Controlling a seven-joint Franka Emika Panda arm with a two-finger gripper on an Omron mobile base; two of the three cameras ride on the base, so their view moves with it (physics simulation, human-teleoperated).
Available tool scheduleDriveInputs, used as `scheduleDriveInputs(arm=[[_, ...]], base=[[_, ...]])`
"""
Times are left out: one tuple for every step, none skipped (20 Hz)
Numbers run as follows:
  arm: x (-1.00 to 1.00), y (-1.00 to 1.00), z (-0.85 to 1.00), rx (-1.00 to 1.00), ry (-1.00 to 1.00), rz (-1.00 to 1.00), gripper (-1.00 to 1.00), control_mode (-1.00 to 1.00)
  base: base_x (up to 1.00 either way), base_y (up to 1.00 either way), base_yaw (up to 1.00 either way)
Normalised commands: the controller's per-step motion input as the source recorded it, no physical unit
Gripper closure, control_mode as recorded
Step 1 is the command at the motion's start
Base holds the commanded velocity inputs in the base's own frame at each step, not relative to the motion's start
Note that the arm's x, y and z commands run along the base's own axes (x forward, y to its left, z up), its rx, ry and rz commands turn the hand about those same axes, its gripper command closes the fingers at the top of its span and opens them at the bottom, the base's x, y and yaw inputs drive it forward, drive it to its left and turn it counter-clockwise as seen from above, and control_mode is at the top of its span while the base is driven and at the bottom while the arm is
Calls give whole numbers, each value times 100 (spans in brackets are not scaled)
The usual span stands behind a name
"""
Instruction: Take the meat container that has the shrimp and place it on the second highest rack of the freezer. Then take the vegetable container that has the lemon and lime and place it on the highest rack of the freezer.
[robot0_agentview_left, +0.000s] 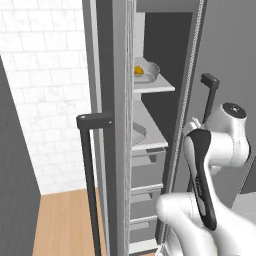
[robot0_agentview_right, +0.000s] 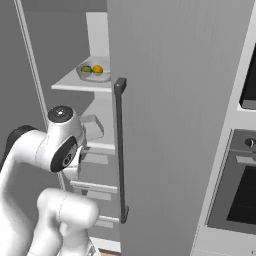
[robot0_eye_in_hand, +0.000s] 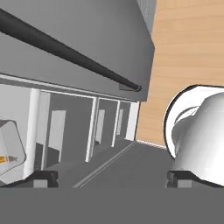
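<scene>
The freezer (robot0_agentview_left: 117, 60) stands open. On its highest rack (robot0_agentview_right: 75, 85) sits the oval vegetable container (robot0_agentview_right: 94, 75) holding the lime (robot0_agentview_right: 86, 69) and the lemon (robot0_agentview_right: 97, 69); the lemon (robot0_agentview_left: 138, 71) also shows in the dish (robot0_agentview_left: 150, 72). The rectangular meat container (robot0_agentview_right: 92, 125) rests on the second highest rack (robot0_agentview_right: 102, 146). In the hand view its corner (robot0_eye_in_hand: 11, 144) shows at the left edge with the orange shrimp (robot0_eye_in_hand: 3, 160) inside. My gripper (robot0_eye_in_hand: 112, 178) is open, clear of the tray, with nothing between its fingertips (robot0_eye_in_hand: 41, 177).
The freezer's open door (robot0_agentview_left: 107, 150) with its dark bar handle (robot0_agentview_left: 90, 175) stands to the left. A closed grey door (robot0_agentview_right: 170, 100) with a handle (robot0_agentview_right: 120, 150) is to the right, a wall oven (robot0_agentview_right: 240, 190) beyond it. Drawers (robot0_agentview_left: 147, 170) fill the space below the racks.
</scene>
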Motion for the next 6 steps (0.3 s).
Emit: scheduleDriveInputs(arm=[[-97, -34, 39, 0, 23, 1, -100, -100], [-97, -37, 40, 0, 21, 1, -100, -100], [-91, -40, 40, -1, 21, 1, -100, -100], [-87, -44, 40, 0, 23, 1, -100, -100], [-79, -43, 37, 0, 25, 1, -100, -100], [-76, -37, 34, -2, 27, 0, -100, -100]], base=[[0, 0, 0], [0, 0, 0], [0, 0, 0], [0, 0, 0], [0, 0, 0], [0, 0, 0]])
